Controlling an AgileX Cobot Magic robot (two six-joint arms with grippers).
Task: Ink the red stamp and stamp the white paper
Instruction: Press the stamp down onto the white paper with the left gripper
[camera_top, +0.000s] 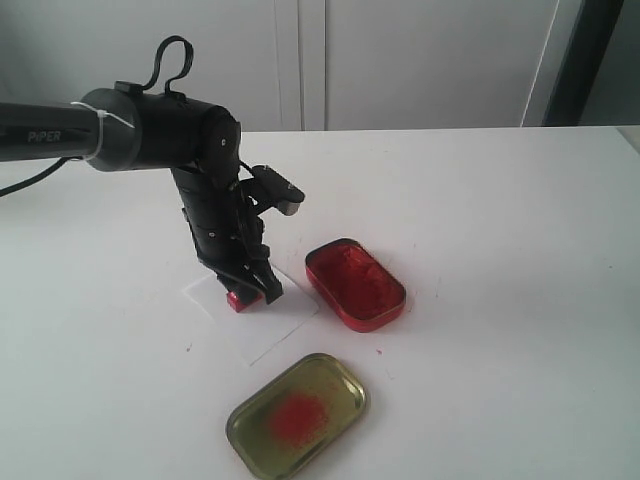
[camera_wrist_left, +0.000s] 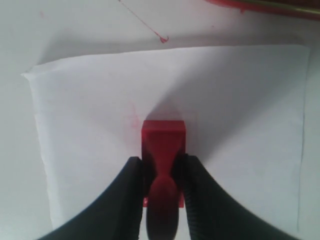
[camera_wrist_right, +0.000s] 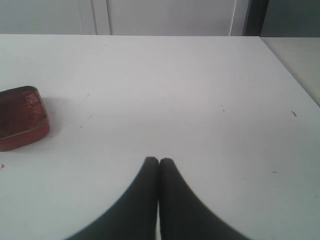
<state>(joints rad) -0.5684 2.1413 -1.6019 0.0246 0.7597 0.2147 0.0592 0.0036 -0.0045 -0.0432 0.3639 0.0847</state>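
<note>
Red stamp (camera_top: 238, 299): left of frame centre, base down on white paper (camera_top: 290, 322) | my left jaws clamp its handle; right jaws closed, empty | advice: press straight down, evenly, no sliding.

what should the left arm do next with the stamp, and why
Probably a short press straight down. The left gripper is shut on the red stamp, whose base appears to rest on the white paper, well inside its edges, and only a faint pink smudge shows beside it.
</note>
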